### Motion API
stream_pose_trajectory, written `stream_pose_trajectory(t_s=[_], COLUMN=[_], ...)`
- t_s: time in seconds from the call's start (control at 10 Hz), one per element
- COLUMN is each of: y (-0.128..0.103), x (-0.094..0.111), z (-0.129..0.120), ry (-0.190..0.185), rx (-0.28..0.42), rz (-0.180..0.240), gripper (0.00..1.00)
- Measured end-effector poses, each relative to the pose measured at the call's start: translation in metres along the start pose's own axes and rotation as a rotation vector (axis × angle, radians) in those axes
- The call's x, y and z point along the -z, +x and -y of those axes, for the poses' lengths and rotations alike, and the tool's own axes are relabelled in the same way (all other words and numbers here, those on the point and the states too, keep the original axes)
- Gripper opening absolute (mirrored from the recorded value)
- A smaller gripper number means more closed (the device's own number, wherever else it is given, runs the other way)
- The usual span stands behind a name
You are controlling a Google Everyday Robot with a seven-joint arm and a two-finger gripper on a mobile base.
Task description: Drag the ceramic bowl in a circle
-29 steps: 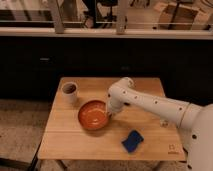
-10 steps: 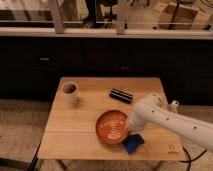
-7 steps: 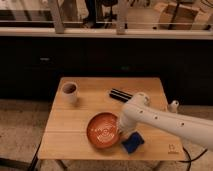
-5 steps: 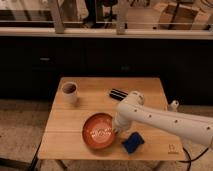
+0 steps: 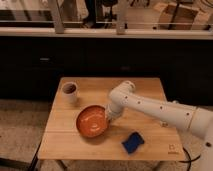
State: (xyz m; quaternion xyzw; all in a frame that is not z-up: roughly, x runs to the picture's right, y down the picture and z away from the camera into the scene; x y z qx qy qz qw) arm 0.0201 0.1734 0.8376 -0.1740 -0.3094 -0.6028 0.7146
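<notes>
**Bowl at the gripper's left, mid-tabletop**

The bowl point(image 5: 92, 120) sits on the wooden tabletop point(image 5: 150, 147), a little left of centre and toward the front half. It is tilted, its orange-red inside facing up. The white arm point(image 5: 160, 107) reaches in from the right and bends down at its wrist, bringing the gripper point(image 5: 111, 116) to the bowl's right rim. The jaws meet the bowl at that edge, on the side away from the cup; whether they are clenched on the rim or merely pressed against it cannot be told. The cup point(image 5: 69, 92) stands upright behind and left of the bowl, apart from it. A blue sponge point(image 5: 133, 142) lies near the front edge, right of the bowl and below the arm, not touching either.
</notes>
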Motion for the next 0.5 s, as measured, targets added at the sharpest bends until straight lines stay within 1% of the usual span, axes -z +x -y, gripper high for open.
stream_pose_trajectory(t_s=[0.1,0.2,0.3,0.4,0.5], y=[0.012,0.03,0.041,0.048,0.052], x=[-0.005,-0.013,-0.012,-0.008,0.001], z=[0.001,0.0,-0.004,-0.01,-0.019], ry=[0.001,0.007,0.018,0.029,0.036], rx=[-0.007,-0.031,-0.054,-0.086,-0.117], rz=[0.001,0.0,-0.011,-0.028,-0.05], gripper=[0.0,0.0,0.0,0.0,0.0])
